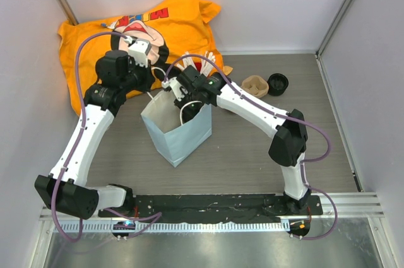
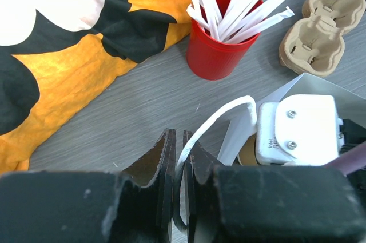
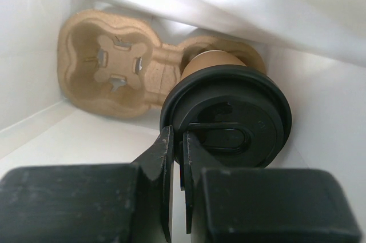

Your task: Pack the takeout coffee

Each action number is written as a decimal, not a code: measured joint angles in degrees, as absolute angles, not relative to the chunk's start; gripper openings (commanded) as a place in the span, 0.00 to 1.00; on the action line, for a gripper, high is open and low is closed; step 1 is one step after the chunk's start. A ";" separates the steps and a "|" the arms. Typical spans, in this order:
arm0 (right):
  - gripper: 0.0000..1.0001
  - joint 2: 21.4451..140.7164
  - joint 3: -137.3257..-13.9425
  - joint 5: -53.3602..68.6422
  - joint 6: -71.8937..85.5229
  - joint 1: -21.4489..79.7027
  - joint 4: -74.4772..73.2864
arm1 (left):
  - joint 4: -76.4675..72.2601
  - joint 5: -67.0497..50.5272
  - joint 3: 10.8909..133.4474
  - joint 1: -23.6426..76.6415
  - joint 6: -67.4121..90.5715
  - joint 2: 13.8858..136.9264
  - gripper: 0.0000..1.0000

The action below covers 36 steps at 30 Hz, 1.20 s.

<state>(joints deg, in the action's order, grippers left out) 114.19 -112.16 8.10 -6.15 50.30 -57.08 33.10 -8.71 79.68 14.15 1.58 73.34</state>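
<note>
Black right jaws are shut down to a slit on the near rim of the takeout coffee [image 3: 223,97], pinching its lid [image 3: 251,123], as far as the right wrist view shows. Coffee is inside the paper bag [image 1: 183,139], lid up, in one well of a pulp carrier [image 3: 108,66] on the bag floor; the other well is empty. Left jaws are closed on the bag handle [image 2: 223,111] at the bag's far-left corner and seem to hold the mouth open. Outside the bag on the worktop [image 1: 265,161]: red cup of white sticks [image 2: 214,54] just behind the bag, a second carrier [image 1: 255,84] behind and right of it, orange cloth [image 1: 183,19] further behind.

Progress, my read: coffee is in the bag, so the main part is done. Left to do: let go of the lid, lift the right arm out, release the handle.

Hard to see:
- Cup base is hidden under its own lid, so cannot tell if it is fully seated in the well.
- Top view shows no coffee; the right arm and bag walls cover it.
- Left wrist view into the bag is blocked by a white camera housing [image 2: 297,128].
- Small black round thing [image 1: 278,83] behind-right of the bag is too small to name.
</note>
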 measured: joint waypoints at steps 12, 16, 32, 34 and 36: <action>0.01 114.78 -112.14 8.05 -6.59 50.30 -57.14 | 32.77 -7.07 79.61 14.15 2.42 73.58 0.13; 0.01 114.78 -112.14 7.94 -6.74 50.30 -57.14 | 32.75 -7.03 79.57 14.15 2.57 73.58 0.13; 0.01 114.80 -112.14 6.31 -6.76 50.63 -57.14 | 32.73 -7.05 79.55 14.15 2.74 73.56 0.13; 0.01 114.91 -112.14 6.24 -6.74 50.63 -57.12 | 32.73 -7.05 79.55 14.13 2.81 73.56 0.13; 0.01 115.20 -112.16 6.09 -6.76 50.65 -57.01 | 32.75 -7.05 79.55 14.13 2.83 73.56 0.13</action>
<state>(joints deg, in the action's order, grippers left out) 115.20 -112.16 6.09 -6.76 50.65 -57.01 32.75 -7.05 79.55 14.13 2.83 73.56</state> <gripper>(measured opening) 0.112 0.131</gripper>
